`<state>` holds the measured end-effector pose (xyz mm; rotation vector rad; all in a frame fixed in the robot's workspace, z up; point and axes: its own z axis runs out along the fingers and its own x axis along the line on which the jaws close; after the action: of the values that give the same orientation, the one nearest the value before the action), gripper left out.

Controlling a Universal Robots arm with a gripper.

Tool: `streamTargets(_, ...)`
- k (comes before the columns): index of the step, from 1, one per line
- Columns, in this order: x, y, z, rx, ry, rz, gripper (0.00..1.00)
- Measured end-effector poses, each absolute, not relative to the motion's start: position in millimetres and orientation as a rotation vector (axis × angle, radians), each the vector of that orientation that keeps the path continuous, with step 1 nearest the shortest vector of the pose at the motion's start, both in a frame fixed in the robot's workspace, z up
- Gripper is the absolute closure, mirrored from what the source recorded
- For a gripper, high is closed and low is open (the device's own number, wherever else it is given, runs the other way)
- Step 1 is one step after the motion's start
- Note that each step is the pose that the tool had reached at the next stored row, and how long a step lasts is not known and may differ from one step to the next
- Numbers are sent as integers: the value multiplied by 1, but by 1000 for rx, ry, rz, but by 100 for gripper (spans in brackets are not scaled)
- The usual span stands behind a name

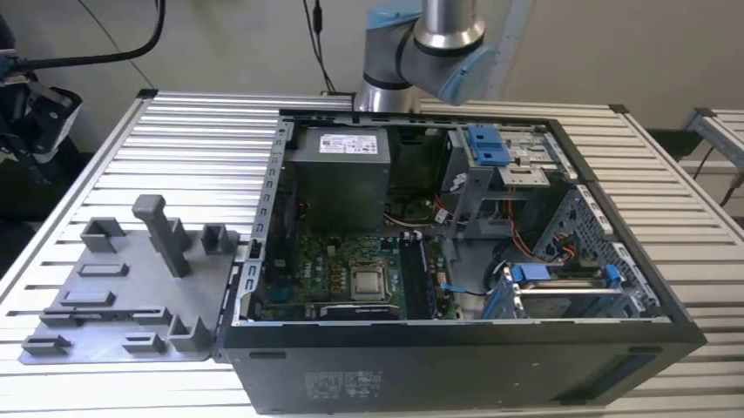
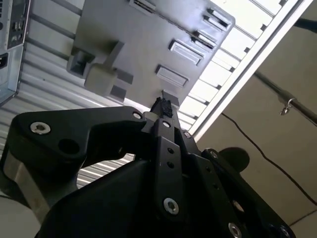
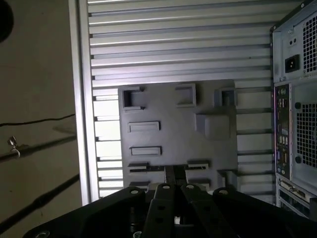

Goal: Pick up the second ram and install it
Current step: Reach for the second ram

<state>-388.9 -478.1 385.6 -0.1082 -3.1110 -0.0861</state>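
1. The gripper (image 3: 176, 173) is hovering over the grey tray (image 3: 163, 106) in the first wrist view, its jaws standing drawn together. Nothing is sitting between them.
2. A slim dark strip that I am taking for the second ram (image 3: 148, 168) is lying across the front part of the tray, held between two holders. It is too thin to be sure.
3. If so, jaws this close are risking coming down on top of the stick instead of astride it, jamming it into the holders or chipping the board.
4. A slightly off-line descent is risking a knock against the raised grey block (image 3: 198, 164) near those holders, shoving the tray, which nothing visible is fastening down.
5. A light or off-centre grip is inviting the stick to tilt or slip. A tilted stick would be meeting its slot on the motherboard (image 1: 337, 261) crooked, and pressing it then could be damaging the contacts.
6. The case is looking crowded: the power supply (image 1: 337, 170), blue drive brackets (image 1: 489, 144) and loose orange cables (image 1: 529, 239) are sitting close around the motherboard, so a low carry over the case wall could be snagging something.
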Motion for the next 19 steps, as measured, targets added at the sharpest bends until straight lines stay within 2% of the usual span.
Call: streamTargets(19,-389,-505,383,-108,-3111,-87,89)
